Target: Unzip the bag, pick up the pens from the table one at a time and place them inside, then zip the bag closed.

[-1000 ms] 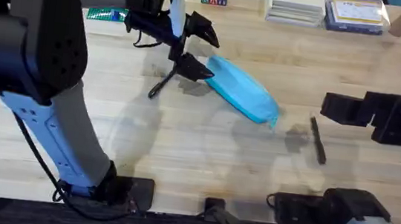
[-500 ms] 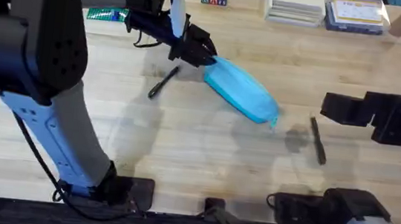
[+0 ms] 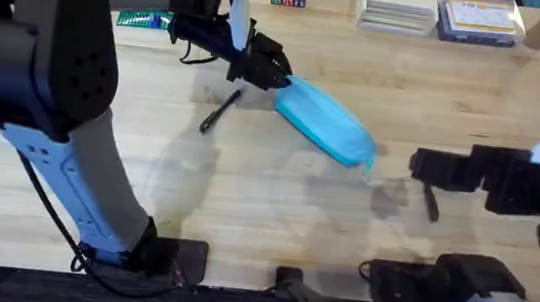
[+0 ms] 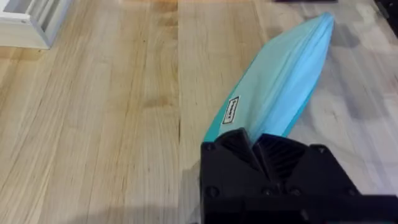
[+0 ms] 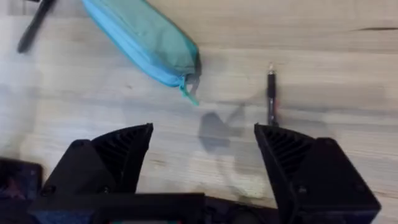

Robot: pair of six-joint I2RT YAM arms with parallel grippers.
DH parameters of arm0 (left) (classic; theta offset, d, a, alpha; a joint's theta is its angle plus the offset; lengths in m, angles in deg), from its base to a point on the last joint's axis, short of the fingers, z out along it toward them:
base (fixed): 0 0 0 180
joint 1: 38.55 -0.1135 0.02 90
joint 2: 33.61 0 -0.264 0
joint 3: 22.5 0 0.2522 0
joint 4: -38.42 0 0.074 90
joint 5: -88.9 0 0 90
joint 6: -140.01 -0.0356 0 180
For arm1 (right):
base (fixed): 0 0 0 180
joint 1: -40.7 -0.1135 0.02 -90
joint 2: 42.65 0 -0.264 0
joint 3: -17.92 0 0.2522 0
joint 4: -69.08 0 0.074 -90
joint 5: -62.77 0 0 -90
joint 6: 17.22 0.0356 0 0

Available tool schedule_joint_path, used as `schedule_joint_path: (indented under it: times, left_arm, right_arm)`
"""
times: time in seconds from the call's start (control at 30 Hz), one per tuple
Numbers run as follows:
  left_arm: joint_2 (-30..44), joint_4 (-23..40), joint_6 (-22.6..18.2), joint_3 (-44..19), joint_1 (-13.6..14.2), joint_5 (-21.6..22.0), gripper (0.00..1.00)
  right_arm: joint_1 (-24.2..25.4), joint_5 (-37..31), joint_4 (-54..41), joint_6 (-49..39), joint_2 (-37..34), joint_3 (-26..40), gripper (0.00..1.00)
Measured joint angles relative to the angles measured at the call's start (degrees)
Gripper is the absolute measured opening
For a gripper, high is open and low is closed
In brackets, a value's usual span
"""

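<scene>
Wood table (image 3: 274, 212): bag (image 3: 323, 121) lies diagonally, left tool (image 3: 263, 70) pinching its far end; right tool (image 5: 202, 155) spread wide.

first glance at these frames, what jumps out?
The light blue pencil pouch lying diagonally mid-table, its far end pinched by the left gripper. Next, the right gripper hovering with fingers spread wide above the wood, a black pen just beyond it. A second black pen lies beside the pouch's gripped end.
</scene>
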Motion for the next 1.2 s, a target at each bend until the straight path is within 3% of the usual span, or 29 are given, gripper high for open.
schedule_joint_path:
  times: [0.23,0.8,1.2]
  left_arm:
    - [0.00,0.00,-0.01,0.00,0.00,0.00,0.044]
    - [0.02,0.00,0.00,0.00,0.00,0.02,0.042]
    - [0.00,0.00,0.00,0.00,0.00,0.02,0.042]
  right_arm:
    - [0.00,4.55,3.51,1.13,-0.01,-4.37,0.995]
    - [0.00,4.50,13.36,3.49,0.00,-14.06,0.996]
    - [-7.45,0.55,16.16,5.19,-6.02,-14.85,0.996]
